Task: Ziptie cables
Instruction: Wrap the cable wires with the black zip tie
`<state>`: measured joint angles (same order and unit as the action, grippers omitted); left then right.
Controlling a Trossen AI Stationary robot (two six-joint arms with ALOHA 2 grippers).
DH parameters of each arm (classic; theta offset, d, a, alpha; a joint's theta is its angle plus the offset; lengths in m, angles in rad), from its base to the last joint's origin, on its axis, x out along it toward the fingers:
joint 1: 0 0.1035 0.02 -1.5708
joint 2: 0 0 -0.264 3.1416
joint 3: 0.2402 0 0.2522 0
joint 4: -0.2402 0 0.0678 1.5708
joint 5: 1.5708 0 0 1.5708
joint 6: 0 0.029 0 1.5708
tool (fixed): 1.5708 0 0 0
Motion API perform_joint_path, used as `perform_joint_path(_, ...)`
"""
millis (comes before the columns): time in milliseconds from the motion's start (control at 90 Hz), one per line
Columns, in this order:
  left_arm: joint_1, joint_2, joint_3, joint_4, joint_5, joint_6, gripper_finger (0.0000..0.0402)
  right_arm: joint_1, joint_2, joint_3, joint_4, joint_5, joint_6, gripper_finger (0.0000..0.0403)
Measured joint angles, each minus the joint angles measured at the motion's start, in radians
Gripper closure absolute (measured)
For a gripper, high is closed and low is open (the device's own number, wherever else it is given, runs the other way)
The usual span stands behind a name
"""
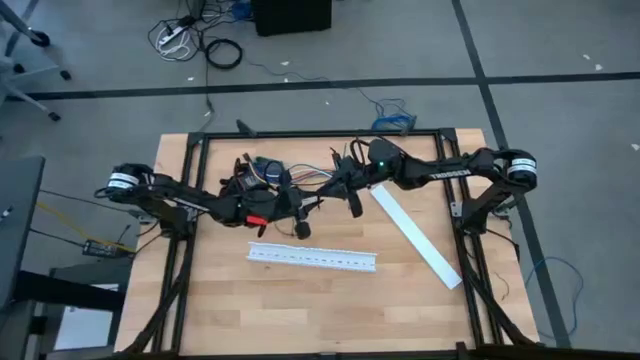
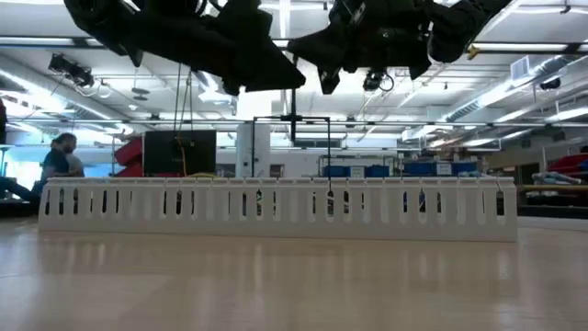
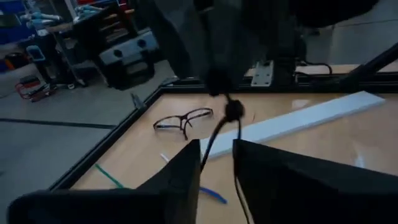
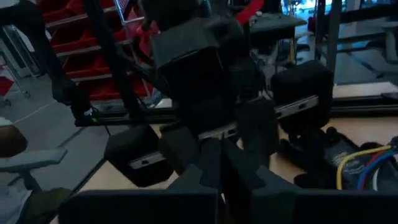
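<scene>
Both grippers meet above the table's far middle. My left gripper (image 1: 298, 205) (image 3: 217, 144) comes from the left, my right gripper (image 1: 347, 190) (image 4: 214, 163) from the right. The ziptie (image 3: 219, 127), a thin black strap with a small head (image 3: 233, 111), runs between them, clear of the table. Two strands drop from the head into the gap between my left fingers. One strand rises to the right gripper's dark bulk. The cables (image 1: 265, 170) (image 4: 364, 163), thin coloured wires, lie on the table behind the left gripper, untouched. My left gripper has two ziptie strands (image 3: 208, 149) between its fingers, one along each finger's inner side. The fingers come level from the table's left. The strap is lifted clear. My right gripper's fingers are closed together where the ziptie's upper strand (image 3: 219, 93) ends. Its own bulk hides the exact contact.
A white slotted channel (image 1: 312, 257) (image 2: 276, 210) lies across the table's middle, near of both grippers. A flat white strip (image 1: 415, 235) (image 3: 298, 118) lies slanted at the right. Glasses (image 3: 183, 119) and loose blue and green wires (image 3: 208, 194) lie on the wood below.
</scene>
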<state>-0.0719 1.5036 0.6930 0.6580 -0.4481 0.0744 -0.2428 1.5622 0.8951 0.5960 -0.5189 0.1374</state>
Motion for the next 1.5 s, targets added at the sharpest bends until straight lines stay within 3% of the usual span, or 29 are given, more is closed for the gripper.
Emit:
perform_joint_path(556,-0.021,-0.004,0.002,0.035,-0.059,0.001,0.0214,-0.018,0.004,-0.003,-0.089,0.08,-0.025,0.0403)
perform_joint_path(1267,-0.021,-0.005,0.004,0.004,-0.083,0.0,0.0215,-0.022,0.006,-0.006,-0.082,0.081,-0.027,0.0403)
perform_joint_path(1500,-0.02,-0.005,0.004,0.002,-0.083,-0.001,0.026,-0.014,0.006,-0.006,-0.068,0.08,-0.026,0.0403)
